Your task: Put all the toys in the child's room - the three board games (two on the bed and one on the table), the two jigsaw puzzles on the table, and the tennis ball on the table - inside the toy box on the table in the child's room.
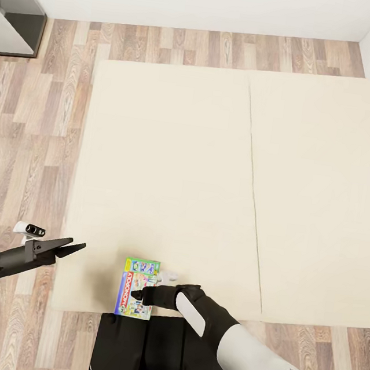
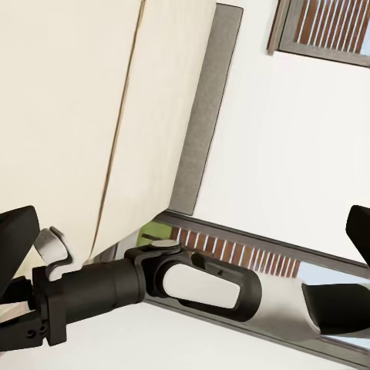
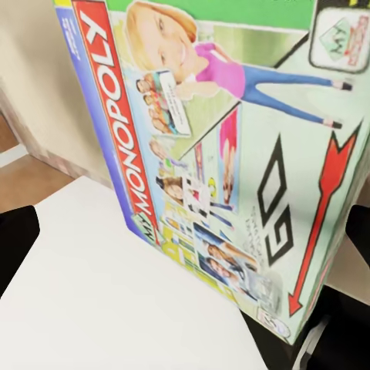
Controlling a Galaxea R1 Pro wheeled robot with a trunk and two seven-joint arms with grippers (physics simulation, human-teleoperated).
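Note:
The Monopoly board game lies flat at the near edge of the bed, a plain beige mattress. My right gripper reaches over the box from the right, one dark finger lying across its lid. In the right wrist view the box sits very close between my spread fingertips, and the right gripper is open. My left gripper hangs open over the bed's left edge, apart from the box, with nothing between its fingers.
A dark grey cabinet stands at the far left by the white wall. Wood-plank floor runs along the bed's left and far sides. A seam splits the mattress. The bed's grey frame appears in the left wrist view.

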